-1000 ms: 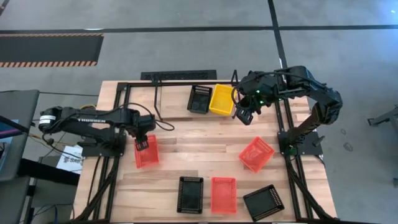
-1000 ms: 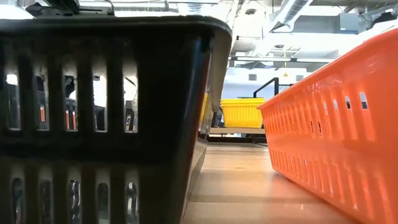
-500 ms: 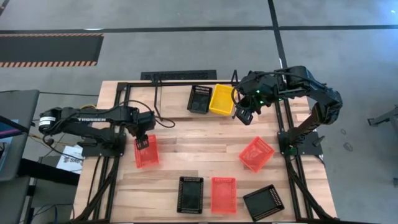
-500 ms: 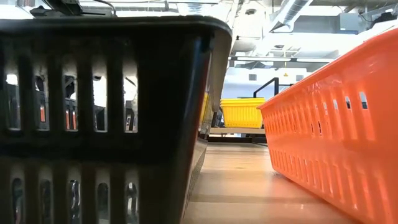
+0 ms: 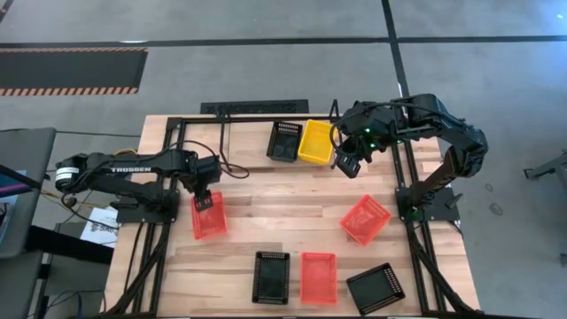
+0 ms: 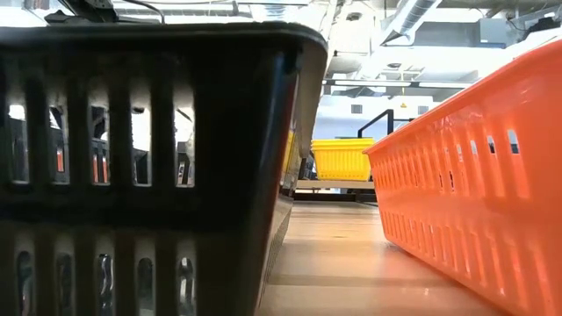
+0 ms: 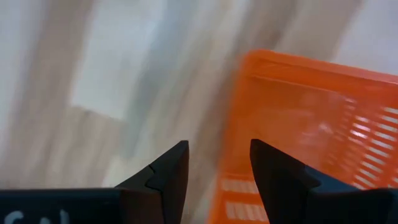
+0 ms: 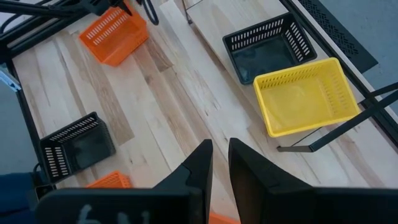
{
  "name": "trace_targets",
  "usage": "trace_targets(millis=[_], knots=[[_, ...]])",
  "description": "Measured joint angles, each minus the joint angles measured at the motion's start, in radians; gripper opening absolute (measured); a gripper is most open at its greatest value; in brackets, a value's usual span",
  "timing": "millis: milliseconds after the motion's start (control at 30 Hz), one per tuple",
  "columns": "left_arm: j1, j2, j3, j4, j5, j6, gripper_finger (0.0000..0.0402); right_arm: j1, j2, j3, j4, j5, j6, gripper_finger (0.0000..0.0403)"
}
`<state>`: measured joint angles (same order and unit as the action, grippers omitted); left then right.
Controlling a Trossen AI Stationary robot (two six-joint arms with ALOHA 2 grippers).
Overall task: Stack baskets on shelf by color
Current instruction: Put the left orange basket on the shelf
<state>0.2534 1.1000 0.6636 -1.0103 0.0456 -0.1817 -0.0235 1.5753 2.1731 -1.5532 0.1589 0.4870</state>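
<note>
The wooden plank worktop [image 5: 292, 213] is carrying the low black metal-tube shelf [image 5: 232, 133] along its far edge, where a black mesh plastic basket [image 5: 284, 140] and a yellow mesh plastic basket [image 5: 316, 142] are sitting side by side. The left end effector [image 5: 203, 205] is hanging with its fingers parted over the far rim of a red-orange mesh plastic basket [image 5: 209, 217] by the worktop's left side. The right end effector [image 5: 345, 165] is hovering just right of the yellow basket, its fingers standing narrowly apart and holding nothing.

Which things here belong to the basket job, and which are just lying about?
Job: red baskets; black baskets; yellow basket; shelf; left gripper at a red basket's rim.
Lying about: papers beside the table.
</note>
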Motion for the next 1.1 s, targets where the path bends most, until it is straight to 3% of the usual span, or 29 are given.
trace_targets(millis=[433,900,1000,1100], knots=[[-0.001,0.016,0.000,0.000,-0.015,-0.012,0.0157,0.000,0.000,0.000,0.001,0.000,0.000,0.0072],[-0.001,0.285,0.000,0.018,0.005,-0.011,0.0157,0.000,0.000,0.000,0.043,0.000,-0.024,0.0072],[-0.001,0.337,0.000,0.021,0.041,0.002,0.0137,0.000,0.000,0.000,0.043,0.000,-0.025,0.0072],[-0.002,0.364,0.000,0.034,0.056,0.004,0.0077,0.000,0.000,0.000,0.043,0.000,-0.025,0.0072]])
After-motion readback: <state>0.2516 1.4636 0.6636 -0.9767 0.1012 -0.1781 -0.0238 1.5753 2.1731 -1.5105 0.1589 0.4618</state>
